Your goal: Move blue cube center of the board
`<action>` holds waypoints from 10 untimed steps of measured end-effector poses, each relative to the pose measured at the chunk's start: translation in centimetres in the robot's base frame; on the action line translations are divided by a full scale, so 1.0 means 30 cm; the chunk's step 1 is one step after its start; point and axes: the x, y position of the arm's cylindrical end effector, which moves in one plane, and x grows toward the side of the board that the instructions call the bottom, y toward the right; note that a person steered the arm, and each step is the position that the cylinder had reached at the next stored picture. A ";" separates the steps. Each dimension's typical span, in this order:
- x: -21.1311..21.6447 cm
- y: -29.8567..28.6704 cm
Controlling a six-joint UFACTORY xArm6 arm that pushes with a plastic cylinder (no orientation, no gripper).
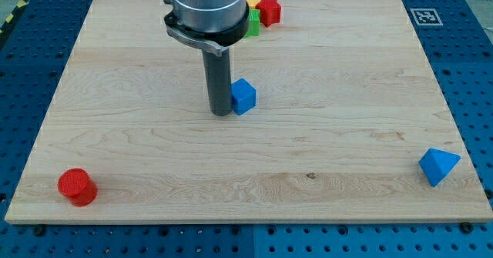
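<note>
Our tool, my tip (222,113), a bare rod gripping nothing | touches blue cube (243,95) on its left | tabletop (323,146) centre

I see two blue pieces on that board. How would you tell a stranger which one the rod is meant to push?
Start at the wooden board and find the dark rod coming down near its middle. The blue cube sits right against my tip, on the view's right of it. The other blue piece, a blue pyramid-like block, lies far off by the board's bottom right corner and has slanted faces, not square ones.
</note>
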 end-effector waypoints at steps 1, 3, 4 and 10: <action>-0.001 0.074; -0.007 0.207; -0.013 0.250; -0.077 0.223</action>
